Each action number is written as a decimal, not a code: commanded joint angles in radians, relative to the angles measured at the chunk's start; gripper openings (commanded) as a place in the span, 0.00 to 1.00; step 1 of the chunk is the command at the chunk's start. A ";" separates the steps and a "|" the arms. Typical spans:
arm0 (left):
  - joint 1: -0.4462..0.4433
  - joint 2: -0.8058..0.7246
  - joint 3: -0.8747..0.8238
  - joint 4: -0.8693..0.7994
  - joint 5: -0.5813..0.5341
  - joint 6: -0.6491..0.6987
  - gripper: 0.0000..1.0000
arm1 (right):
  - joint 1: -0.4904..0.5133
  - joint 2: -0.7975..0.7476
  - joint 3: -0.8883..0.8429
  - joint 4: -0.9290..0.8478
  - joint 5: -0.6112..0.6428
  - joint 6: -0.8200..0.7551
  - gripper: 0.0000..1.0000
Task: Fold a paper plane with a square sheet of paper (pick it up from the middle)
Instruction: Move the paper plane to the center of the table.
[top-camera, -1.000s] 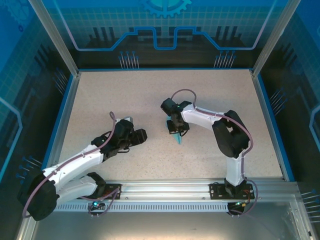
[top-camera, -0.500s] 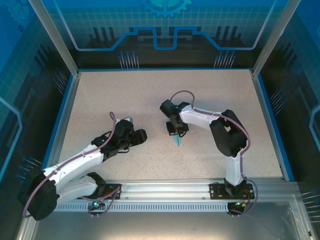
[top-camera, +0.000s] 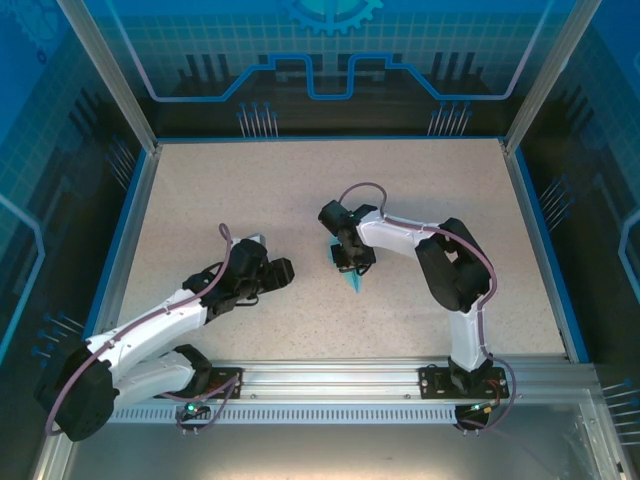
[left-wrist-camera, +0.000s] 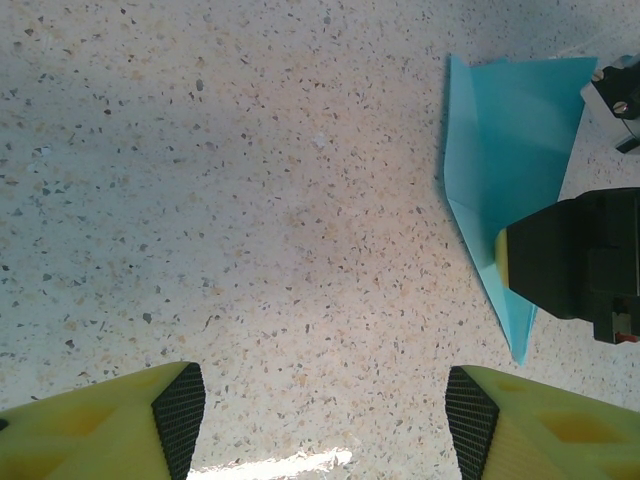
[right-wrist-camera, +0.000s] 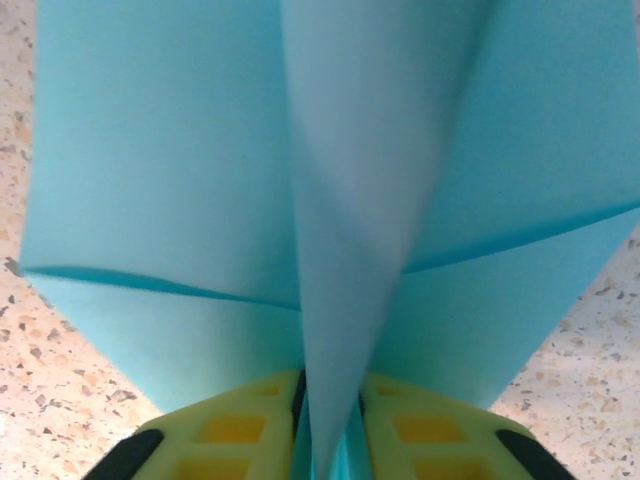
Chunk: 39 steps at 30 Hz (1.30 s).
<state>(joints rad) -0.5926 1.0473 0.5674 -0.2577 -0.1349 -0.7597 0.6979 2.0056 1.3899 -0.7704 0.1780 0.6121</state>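
The light-blue paper plane (top-camera: 354, 279) lies folded near the table's middle, its pointed tip toward the near edge. My right gripper (top-camera: 348, 260) is partly open around its centre fold. In the right wrist view the raised centre fold (right-wrist-camera: 365, 200) runs up from between the yellow fingers (right-wrist-camera: 240, 430) of that gripper (right-wrist-camera: 330, 425), with the wings spread to either side. My left gripper (top-camera: 283, 268) hovers left of the plane, open, with bare table between its pads (left-wrist-camera: 180, 410). The left wrist view has the plane (left-wrist-camera: 500, 150) at upper right with the right gripper's black body (left-wrist-camera: 580, 255) on it.
A blue rail (top-camera: 130, 235) borders the speckled table (top-camera: 250, 190) on the left, back and right. The aluminium mounting rail (top-camera: 330, 378) runs along the near edge, holding both arm bases.
My right gripper has moved down slightly and opened a little. The left arm has stayed still.
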 joint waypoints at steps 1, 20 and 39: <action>0.007 -0.003 -0.002 -0.019 0.004 0.002 0.70 | 0.014 0.020 0.039 -0.030 -0.005 -0.004 0.27; 0.008 0.005 0.005 -0.029 0.011 -0.004 0.70 | 0.010 0.094 0.055 -0.030 -0.006 -0.020 0.14; 0.007 -0.004 0.009 -0.050 0.011 -0.003 0.71 | -0.024 -0.007 -0.075 0.080 -0.042 0.133 0.07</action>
<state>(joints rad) -0.5926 1.0477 0.5674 -0.2783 -0.1345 -0.7601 0.6800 1.9720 1.3293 -0.7277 0.1711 0.6910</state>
